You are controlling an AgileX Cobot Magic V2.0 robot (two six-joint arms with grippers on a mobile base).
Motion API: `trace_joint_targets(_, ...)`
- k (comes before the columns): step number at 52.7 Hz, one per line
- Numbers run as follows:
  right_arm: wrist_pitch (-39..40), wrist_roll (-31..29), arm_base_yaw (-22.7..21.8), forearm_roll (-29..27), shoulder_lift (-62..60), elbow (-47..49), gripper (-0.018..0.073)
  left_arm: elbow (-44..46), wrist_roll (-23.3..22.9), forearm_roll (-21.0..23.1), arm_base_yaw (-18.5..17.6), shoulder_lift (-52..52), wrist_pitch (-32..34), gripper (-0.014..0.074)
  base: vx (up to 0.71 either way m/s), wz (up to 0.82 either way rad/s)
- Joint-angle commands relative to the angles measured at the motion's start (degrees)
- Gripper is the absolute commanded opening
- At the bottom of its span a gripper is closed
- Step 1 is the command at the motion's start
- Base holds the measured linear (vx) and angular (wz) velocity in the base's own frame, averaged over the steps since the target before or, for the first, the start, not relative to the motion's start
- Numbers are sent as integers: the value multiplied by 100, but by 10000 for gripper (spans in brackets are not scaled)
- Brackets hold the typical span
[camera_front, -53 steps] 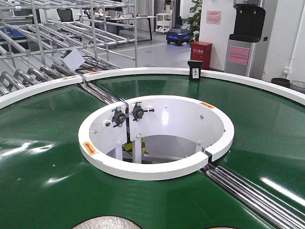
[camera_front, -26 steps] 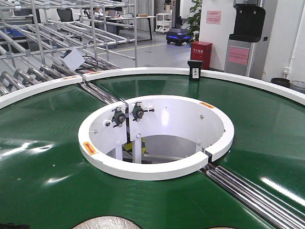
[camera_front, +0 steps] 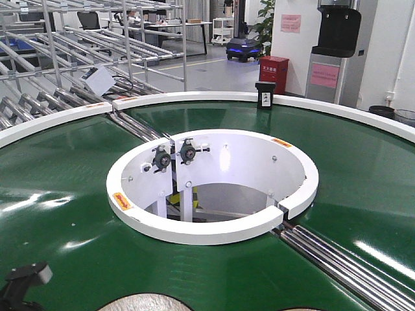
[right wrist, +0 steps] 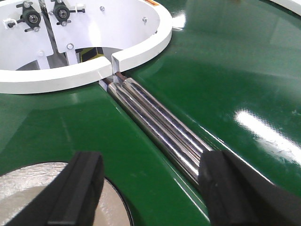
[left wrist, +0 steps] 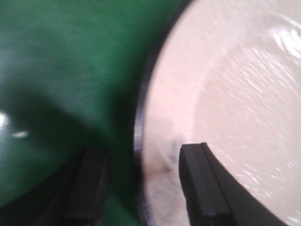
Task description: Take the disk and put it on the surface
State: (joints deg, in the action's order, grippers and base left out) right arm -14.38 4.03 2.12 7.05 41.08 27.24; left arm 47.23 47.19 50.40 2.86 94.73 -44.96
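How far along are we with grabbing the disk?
Nothing is finished: the disk lies flat on the green belt. In hand: the left gripper is open, its fingers straddling the disk's rim, not closed. The right gripper hangs open above the belt. Remaining: clamp, lift, set it on the tabletop, which no view shows.

The belt circles the ring. Rollers run outward from the ring's near-right gap. The disk lies on the belt before the ring. The left tool straddles the disk's left edge, fingers apart. The right tool, fingers apart, hangs right of the disk, over belt and rollers.
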Motion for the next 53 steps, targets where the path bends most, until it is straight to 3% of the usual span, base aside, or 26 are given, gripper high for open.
trace_joint_targets(1,347,-27,7,18,13,196,503,142,393,689,-14,8,-308,449,0,0)
trace_joint_targets(8,302,-27,7,18,13,196,503,142,651,1018,-14,260,-569,449,0,0)
trace_joint_targets(20,315,-27,7,18,13,196,496,142,673,1035,-14,342,-788,410,0,0)
trace_joint_targets(29,214,-27,7,18,13,196,480,142,673,1154,-14,342,-735,225,0,0)
trace_joint_targets(36,182,-5,7,12,13,196,469,142,643,1442,-9,342,-735,-11,0,0)
trace_joint_targets(40,54,119,7,-1,13,196,467,142,569,1471,1,296,-768,-10,0,0)
trace_joint_targets(47,-701,496,-6,-25,243,354,467,142,248,1433,62,-48,-814,-7,0,0)
trace_joint_targets(48,-1581,726,-6,-203,546,752,467,185,-72,1433,196,-436,-750,-6,0,0)
trace_joint_targets(53,-2123,726,-46,-445,962,1169,467,354,-405,1441,341,-802,-662,-5,0,0)
